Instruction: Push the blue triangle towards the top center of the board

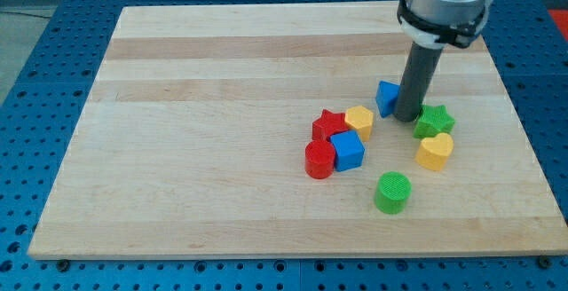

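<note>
The blue triangle (386, 97) lies right of the board's middle, partly hidden behind my rod. My tip (407, 117) rests on the board touching the triangle's right side, with the green star (434, 121) just to its right. The rod rises toward the view's top right.
A cluster sits left of and below the triangle: yellow hexagon (359, 121), red star (328, 124), blue cube (347, 150), red cylinder (319, 160). A yellow heart (435, 152) and a green cylinder (392, 192) lie lower right. The wooden board (222, 78) sits on a blue perforated table.
</note>
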### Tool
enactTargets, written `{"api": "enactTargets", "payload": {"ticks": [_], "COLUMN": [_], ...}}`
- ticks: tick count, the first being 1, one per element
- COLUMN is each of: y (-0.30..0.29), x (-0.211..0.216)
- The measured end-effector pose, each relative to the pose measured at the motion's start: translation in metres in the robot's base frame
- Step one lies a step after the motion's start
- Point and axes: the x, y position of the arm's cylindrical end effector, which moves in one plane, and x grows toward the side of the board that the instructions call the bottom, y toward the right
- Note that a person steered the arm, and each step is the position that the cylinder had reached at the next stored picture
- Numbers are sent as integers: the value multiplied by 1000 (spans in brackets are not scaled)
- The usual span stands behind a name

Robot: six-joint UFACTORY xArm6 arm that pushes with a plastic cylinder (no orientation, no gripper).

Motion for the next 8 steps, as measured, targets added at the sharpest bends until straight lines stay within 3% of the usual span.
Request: {"api": "enactTargets", "payload": {"ticks": [4, 8], "y": [-88, -88], "x": [-70, -138]}}
